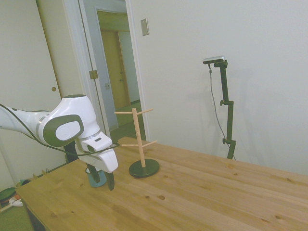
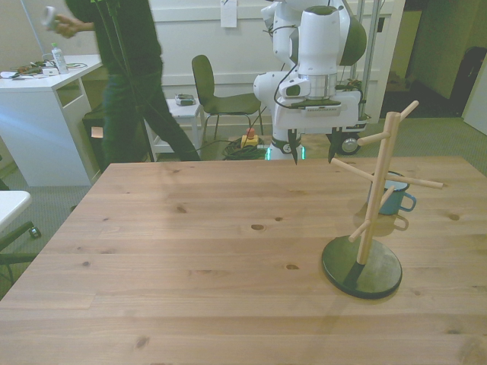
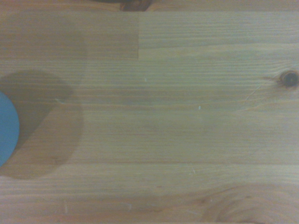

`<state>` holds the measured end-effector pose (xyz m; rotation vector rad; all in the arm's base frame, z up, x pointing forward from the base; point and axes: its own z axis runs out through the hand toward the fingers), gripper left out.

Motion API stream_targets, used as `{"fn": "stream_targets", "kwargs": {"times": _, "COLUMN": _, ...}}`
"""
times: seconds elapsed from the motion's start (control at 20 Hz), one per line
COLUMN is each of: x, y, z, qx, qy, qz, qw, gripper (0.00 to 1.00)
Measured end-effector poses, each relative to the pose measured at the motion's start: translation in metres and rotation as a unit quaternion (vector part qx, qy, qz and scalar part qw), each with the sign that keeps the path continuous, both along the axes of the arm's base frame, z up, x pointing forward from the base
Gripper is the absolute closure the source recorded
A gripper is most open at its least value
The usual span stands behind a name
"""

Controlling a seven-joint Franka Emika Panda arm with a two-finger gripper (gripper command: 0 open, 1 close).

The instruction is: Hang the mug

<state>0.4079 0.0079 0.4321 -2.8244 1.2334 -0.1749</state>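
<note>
While side view: mug point(image 1: 95, 177) upright on table point(image 1: 202, 192), beside peg stand point(image 1: 141, 144); gripper point(image 1: 106, 182) partly hides it.
Front view: gripper point(image 2: 313, 150) fingers apart, empty, above table's far edge; mug point(image 2: 396, 196) just behind stand point(image 2: 370, 220).
Wrist view: blue mug edge point(image 3: 7, 128), wood grain.

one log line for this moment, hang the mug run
stage: approach | gripper: open, empty, above table | mug: upright on table, behind peg stand in front view, not grasped | pegs: bare
</note>
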Motion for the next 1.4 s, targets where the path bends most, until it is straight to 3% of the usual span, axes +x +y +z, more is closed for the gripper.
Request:
{"fn": "stream_targets", "kwargs": {"times": 0.45, "x": -0.002, "y": 0.030, "z": -0.001, "qx": -0.011, "qy": 0.000, "qz": 0.021, "qw": 0.9997, "gripper": 0.00}}
{"fn": "stream_targets", "kwargs": {"times": 0.75, "x": -0.009, "y": 0.078, "z": 0.025, "qx": -0.032, "qy": -0.030, "qz": 0.067, "qw": 0.9968, "gripper": 0.00}}
{"fn": "stream_targets", "kwargs": {"times": 1.0, "x": -0.008, "y": 0.118, "z": 0.040, "qx": -0.081, "qy": -0.042, "qz": 0.126, "qw": 0.9878, "gripper": 0.00}}
{"fn": "stream_targets", "kwargs": {"times": 1.4, "x": 0.002, "y": 0.171, "z": 0.016, "qx": -0.131, "qy": -0.030, "qz": 0.196, "qw": 0.9713, "gripper": 0.00}}
